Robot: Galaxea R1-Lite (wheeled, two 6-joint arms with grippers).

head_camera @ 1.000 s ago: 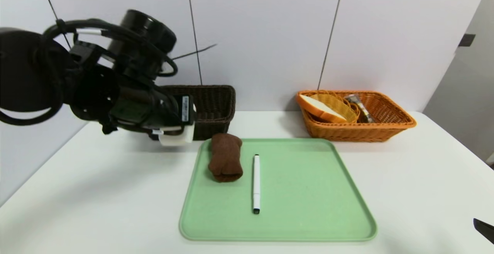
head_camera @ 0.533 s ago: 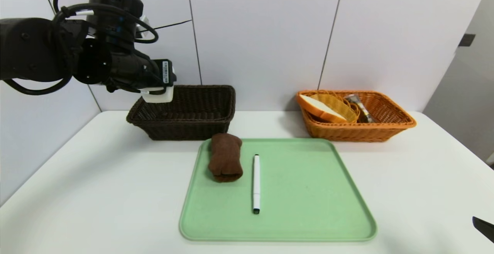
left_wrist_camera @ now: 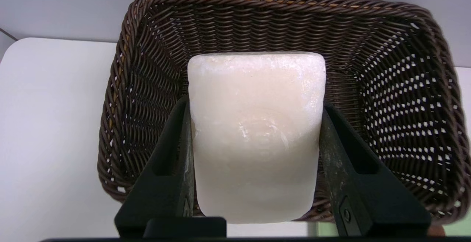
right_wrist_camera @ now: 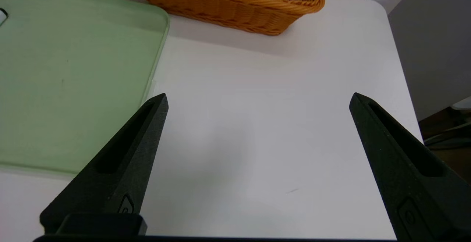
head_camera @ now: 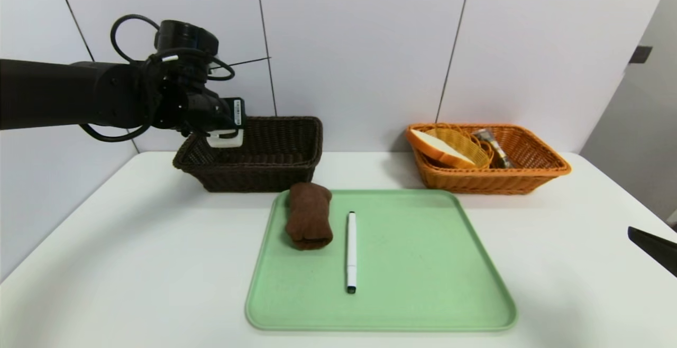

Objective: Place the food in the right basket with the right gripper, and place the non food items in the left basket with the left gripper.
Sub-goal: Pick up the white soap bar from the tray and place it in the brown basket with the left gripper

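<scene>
Upper left, head view: left end effector (left_wrist_camera: 256, 106) clamped on white block (left_wrist_camera: 256, 153), over dark basket (head_camera: 248, 168). Next: lower, release. Right end effector (right_wrist_camera: 258, 95) moving lower right, apart.

— How are the surfaces of the two baskets (head_camera: 248, 172) (head_camera: 481, 181) to be described?
— Woven wicker is seen in both, rough and ridged, with a slight gloss on the dark strands.
— And the white block (left_wrist_camera: 257, 135)?
— It is seen as smooth, with glossy patches.
— The brown roll (head_camera: 309, 216)?
— Soft, matt cloth is shown.
— The green tray (head_camera: 381, 305)?
— A smooth, plastic-looking finish is presented.
— The snack's wrapper (head_camera: 493, 147)?
— Shiny film is seen.
</scene>
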